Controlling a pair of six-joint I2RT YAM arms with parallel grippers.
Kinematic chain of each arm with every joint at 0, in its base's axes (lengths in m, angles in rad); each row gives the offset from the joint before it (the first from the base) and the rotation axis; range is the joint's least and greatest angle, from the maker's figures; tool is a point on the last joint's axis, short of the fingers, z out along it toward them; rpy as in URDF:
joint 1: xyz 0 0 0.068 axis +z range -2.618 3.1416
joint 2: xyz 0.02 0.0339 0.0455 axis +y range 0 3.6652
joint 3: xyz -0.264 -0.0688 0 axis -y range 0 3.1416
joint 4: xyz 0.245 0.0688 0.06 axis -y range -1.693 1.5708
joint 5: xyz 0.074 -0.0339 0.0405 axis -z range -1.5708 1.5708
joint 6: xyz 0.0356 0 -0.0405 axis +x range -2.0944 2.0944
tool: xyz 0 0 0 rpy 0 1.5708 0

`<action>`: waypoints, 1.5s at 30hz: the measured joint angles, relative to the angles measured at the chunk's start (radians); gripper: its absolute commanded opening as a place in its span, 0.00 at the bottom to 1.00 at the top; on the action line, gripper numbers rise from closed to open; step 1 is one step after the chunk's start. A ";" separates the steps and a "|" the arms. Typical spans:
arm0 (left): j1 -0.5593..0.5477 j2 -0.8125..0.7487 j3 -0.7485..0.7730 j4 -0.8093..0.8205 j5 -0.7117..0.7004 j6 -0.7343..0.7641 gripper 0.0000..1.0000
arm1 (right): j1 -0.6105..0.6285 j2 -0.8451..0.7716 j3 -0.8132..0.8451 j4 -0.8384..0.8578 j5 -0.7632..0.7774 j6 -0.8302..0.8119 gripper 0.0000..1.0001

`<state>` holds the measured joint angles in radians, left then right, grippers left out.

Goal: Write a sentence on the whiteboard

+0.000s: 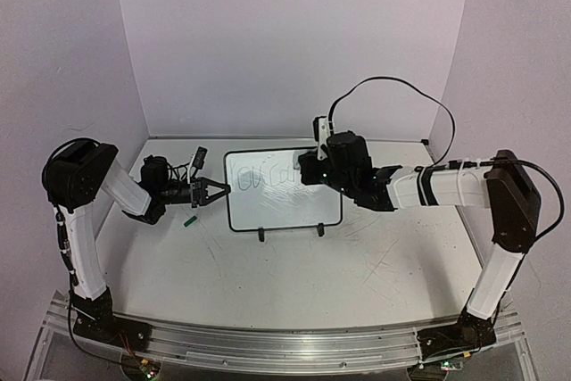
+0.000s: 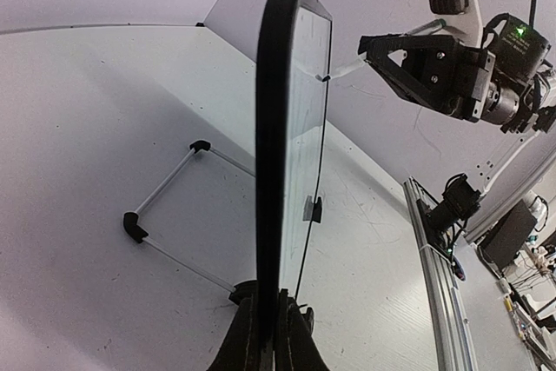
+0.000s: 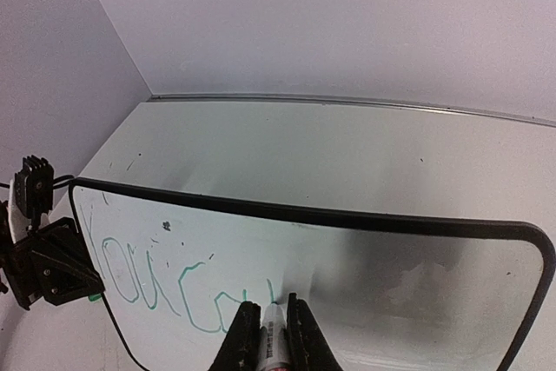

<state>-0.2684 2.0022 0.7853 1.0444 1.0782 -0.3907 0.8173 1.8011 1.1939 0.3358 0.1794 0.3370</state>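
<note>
Closest to the right wrist camera, the right gripper (image 3: 271,303) was pinched shut on a marker (image 3: 273,341). Its tip touched the board (image 3: 391,284) just after the unfinished sentence (image 3: 161,271), which read "You ca" in thin greenish strokes at the upper left. The board stood propped on its two feet toward the back of the table (image 1: 357,265), between the arms. At its left edge the left gripper (image 2: 271,306) was pressed together on the black frame, steadying it. A small green cap (image 1: 189,219) lay on the table near that gripper. Several things could have gone wrong from there. Too hard a push from the marker could have tipped the board backward or twisted it out of the left pinch, since that hold caught only a thin strip of frame. Too light a touch would have left gaps in the letters. The marker could also have slipped or turned in its pinch, and the right gripper, close over fresh ink, could have smeared it.
</note>
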 measured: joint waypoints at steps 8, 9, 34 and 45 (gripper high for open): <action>0.000 0.000 0.000 -0.001 0.000 0.000 0.00 | -0.003 0.000 0.003 0.003 0.018 0.000 0.00; 0.000 0.000 0.000 -0.001 0.000 -0.001 0.00 | -0.003 0.000 0.003 0.003 0.019 0.000 0.00; 0.000 0.000 0.000 -0.005 0.000 -0.001 0.00 | -0.005 -0.034 -0.071 0.015 0.045 0.012 0.00; 0.000 0.000 0.000 -0.005 0.000 -0.001 0.00 | -0.005 -0.040 -0.099 0.015 0.038 0.035 0.00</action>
<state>-0.2684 2.0022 0.7856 1.0389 1.0782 -0.3912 0.8120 1.7611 1.0944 0.3511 0.2175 0.3722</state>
